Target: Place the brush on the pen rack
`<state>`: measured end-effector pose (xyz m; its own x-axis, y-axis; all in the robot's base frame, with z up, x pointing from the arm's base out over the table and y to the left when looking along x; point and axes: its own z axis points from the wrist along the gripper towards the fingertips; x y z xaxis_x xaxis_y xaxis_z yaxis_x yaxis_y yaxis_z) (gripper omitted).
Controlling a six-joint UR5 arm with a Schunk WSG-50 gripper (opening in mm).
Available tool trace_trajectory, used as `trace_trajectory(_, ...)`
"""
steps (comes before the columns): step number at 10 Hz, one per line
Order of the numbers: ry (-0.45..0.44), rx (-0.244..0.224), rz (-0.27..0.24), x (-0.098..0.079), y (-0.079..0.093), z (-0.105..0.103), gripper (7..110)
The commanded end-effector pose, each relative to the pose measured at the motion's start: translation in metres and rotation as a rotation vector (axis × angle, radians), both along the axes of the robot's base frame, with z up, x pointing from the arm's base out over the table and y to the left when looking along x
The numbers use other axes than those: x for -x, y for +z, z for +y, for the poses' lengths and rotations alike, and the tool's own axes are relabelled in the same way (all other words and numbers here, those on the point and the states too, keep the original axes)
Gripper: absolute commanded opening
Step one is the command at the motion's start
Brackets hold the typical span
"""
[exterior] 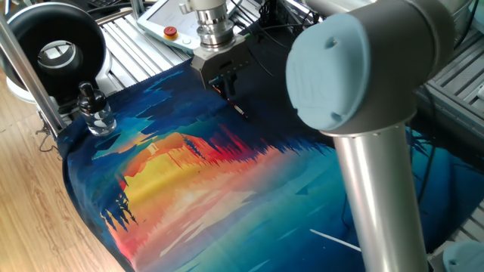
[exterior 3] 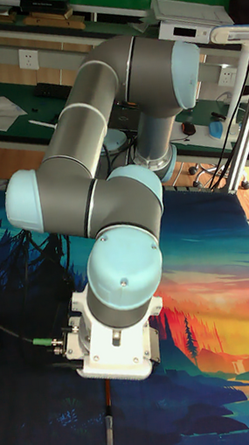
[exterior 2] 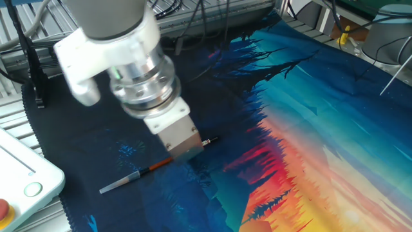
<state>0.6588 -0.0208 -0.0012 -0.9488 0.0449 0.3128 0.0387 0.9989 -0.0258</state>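
There is one robot arm with one pincer. One brush lies on one painted cloth, which covers the bench. One clear glass bottle with a black stopper stands at the left of one fixed view. One thin white rod lies at the lower right there. One white control tablet is at the top. One round black object is in the upper left.
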Motion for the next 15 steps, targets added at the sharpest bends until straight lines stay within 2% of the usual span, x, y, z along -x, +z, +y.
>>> trace_trajectory(1, -0.007, -0.006, 0.009, -0.006, -0.0025, 0.0017, 22)
trace_trajectory(4, -0.016, -0.006, 0.009, -0.012, -0.0073, 0.0103, 22)
trace_trajectory(8, -0.022, 0.002, 0.03, -0.0029, 0.0016, 0.0077, 22)
trace_trajectory(9, -0.022, 0.004, 0.03, -0.0026, 0.0012, 0.0062, 7)
trace_trajectory(15, -0.013, -0.004, 0.017, -0.0071, -0.0052, 0.0049, 7)
